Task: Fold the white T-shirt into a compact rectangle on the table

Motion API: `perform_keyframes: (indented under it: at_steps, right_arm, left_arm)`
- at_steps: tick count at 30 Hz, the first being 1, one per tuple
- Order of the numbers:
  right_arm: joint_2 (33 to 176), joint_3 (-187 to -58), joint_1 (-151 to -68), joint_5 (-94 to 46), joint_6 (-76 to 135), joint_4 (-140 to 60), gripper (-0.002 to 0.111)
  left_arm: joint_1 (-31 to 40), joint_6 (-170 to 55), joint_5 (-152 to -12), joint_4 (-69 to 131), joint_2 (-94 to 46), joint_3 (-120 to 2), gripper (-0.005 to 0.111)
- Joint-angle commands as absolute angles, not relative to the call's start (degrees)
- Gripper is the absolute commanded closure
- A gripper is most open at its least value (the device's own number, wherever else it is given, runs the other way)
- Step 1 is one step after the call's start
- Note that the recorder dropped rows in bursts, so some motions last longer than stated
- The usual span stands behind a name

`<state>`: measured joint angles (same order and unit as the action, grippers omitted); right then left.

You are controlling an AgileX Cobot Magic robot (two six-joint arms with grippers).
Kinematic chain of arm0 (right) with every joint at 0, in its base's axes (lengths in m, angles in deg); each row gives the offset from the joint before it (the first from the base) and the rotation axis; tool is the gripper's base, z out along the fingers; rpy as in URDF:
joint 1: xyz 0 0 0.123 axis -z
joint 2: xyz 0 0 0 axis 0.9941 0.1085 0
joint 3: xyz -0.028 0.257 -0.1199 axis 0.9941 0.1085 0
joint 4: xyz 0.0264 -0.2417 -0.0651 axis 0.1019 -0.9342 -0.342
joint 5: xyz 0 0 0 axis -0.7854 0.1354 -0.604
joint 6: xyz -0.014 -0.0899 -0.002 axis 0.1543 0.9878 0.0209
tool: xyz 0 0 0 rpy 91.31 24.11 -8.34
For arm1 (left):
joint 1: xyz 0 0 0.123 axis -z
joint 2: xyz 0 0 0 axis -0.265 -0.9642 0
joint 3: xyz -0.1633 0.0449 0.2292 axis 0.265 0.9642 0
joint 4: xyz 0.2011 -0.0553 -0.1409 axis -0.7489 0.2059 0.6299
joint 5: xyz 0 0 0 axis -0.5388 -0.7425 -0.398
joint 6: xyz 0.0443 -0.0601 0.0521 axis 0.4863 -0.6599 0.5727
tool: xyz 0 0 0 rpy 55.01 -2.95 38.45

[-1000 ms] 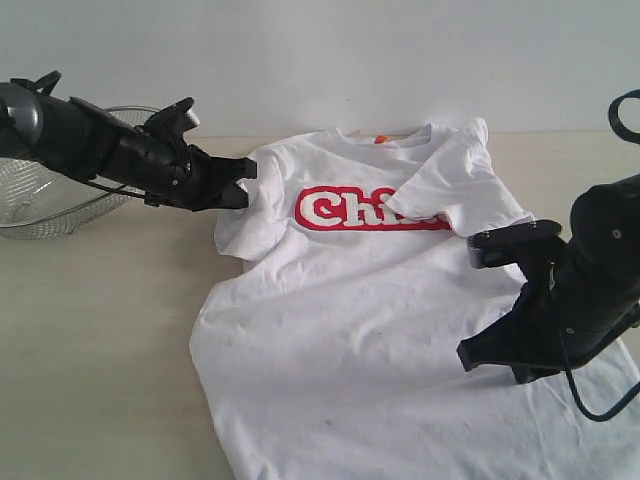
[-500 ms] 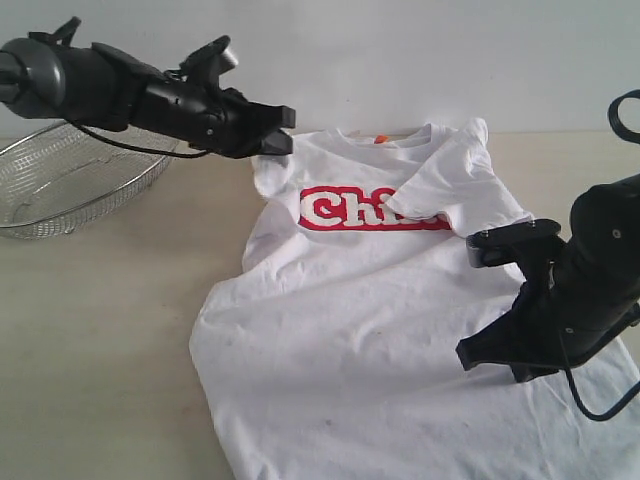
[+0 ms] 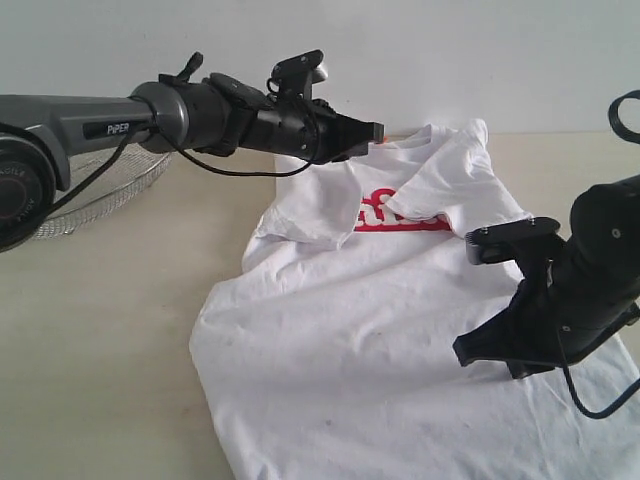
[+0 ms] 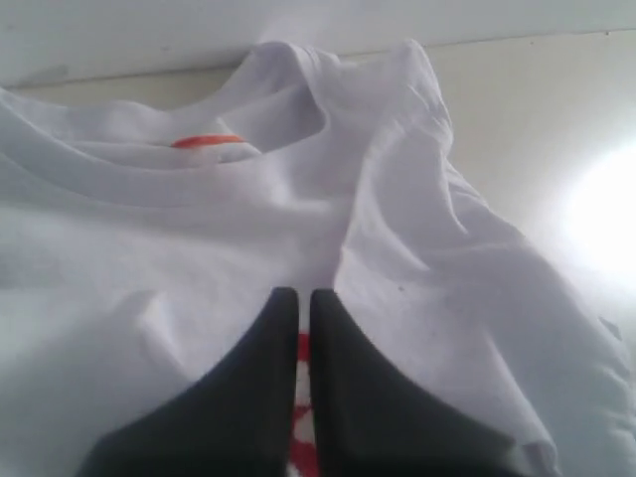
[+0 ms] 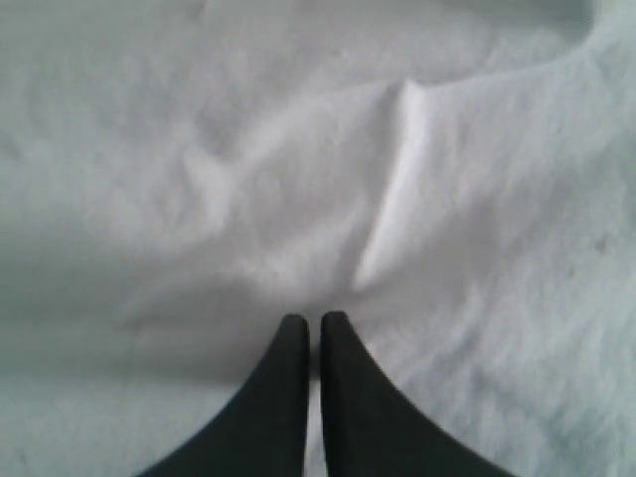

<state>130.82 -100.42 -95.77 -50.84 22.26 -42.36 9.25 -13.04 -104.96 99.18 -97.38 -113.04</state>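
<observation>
White T-shirt [image 3: 330,330], only one, lies on one tabletop [image 3: 100,330]; left hand [image 4: 304,298] and right hand [image 5: 314,323] are both closed.

Folded sleeves [image 3: 455,175] cover most of the red lettering [image 3: 400,218] on the white T-shirt [image 3: 350,340], whose hem runs off frame. My left arm [image 3: 100,120] hides much of the wire basket [image 3: 95,195] near it.
</observation>
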Motion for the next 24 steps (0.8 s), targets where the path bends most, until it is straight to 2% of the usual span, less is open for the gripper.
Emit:
perform_keyframes:
  at_steps: [1,3,7,9,12,15,18,21,24]
  right_arm:
    - [130.25,-100.63,-95.78,-50.30,23.11,-41.81,0.109]
    - [130.25,-100.63,-95.78,-50.30,23.11,-41.81,0.109]
    - [130.25,-100.63,-95.78,-50.06,23.11,-41.55,0.109]
    - [130.25,-100.63,-95.78,-49.59,23.11,-41.56,0.109]
    - [129.83,-100.63,-95.78,-49.01,23.21,-41.56,0.109]
    - [128.24,-100.63,-95.78,-48.04,23.21,-41.56,0.109]
    - [126.21,-100.63,-95.78,-44.98,23.24,-41.56,0.109]
    - [125.54,-101.72,-95.78,-42.53,26.63,-39.44,0.109]
    - [125.54,-104.84,-95.78,-42.53,31.70,-35.56,0.109]
  left_arm:
    - [9.86,-14.39,-108.11,99.95,-97.85,-113.71,0.096]
    - [9.86,-14.72,-112.25,99.95,-97.85,-113.71,0.086]
    - [9.86,-18.33,-119.78,96.97,-97.85,-113.71,0.055]
    - [9.86,-18.33,-123.60,97.90,-97.85,-113.71,0.050]
    - [9.86,-18.33,-127.30,97.67,-97.13,-113.71,0.057]
    - [9.86,-18.33,-130.49,92.68,-95.50,-113.71,0.074]
    - [9.86,-19.91,-134.32,85.52,-93.11,-113.71,0.086]
    - [9.86,-23.91,-137.83,76.86,-90.23,-113.71,0.091]
    - [9.76,-31.46,-140.08,64.41,-86.94,-113.71,0.091]
